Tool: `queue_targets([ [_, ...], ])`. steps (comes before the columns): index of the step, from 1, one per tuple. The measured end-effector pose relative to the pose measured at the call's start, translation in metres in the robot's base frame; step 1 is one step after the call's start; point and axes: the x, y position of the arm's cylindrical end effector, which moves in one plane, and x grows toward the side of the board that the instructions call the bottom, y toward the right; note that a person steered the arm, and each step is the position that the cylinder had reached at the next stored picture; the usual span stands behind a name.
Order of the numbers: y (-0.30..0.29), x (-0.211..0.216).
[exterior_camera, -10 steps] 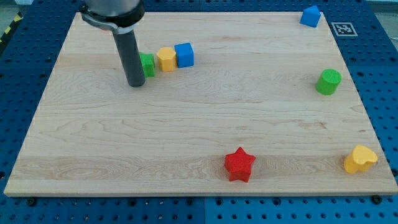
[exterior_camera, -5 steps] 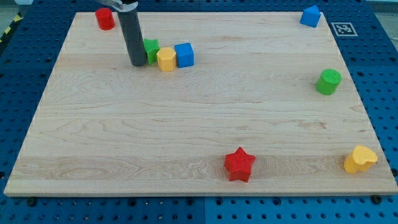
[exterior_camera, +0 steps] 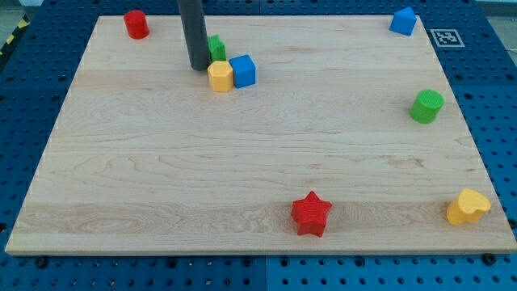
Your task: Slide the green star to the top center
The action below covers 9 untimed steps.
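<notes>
The green star point(exterior_camera: 216, 47) sits in the upper left part of the wooden board point(exterior_camera: 242, 162), partly hidden behind my rod. My tip point(exterior_camera: 199, 66) rests on the board at the star's left side, touching or almost touching it. A yellow block point(exterior_camera: 220, 76) lies just below the star. A blue cube point(exterior_camera: 242, 70) sits right of the yellow block, against it.
A red cylinder point(exterior_camera: 136, 23) stands at the top left corner. A blue block point(exterior_camera: 403, 20) is at the top right. A green cylinder point(exterior_camera: 426, 106) is at the right edge. A red star point(exterior_camera: 311, 213) is at the bottom centre. A yellow heart point(exterior_camera: 468, 207) lies bottom right.
My tip has moved up and to the right, pushing the green star up and right, above the yellow block. The red cylinder has come into sight.
</notes>
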Motion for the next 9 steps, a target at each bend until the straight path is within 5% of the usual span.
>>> queue_targets([
  [4, 0.018, -0.060],
  [9, 0.108, -0.002],
])
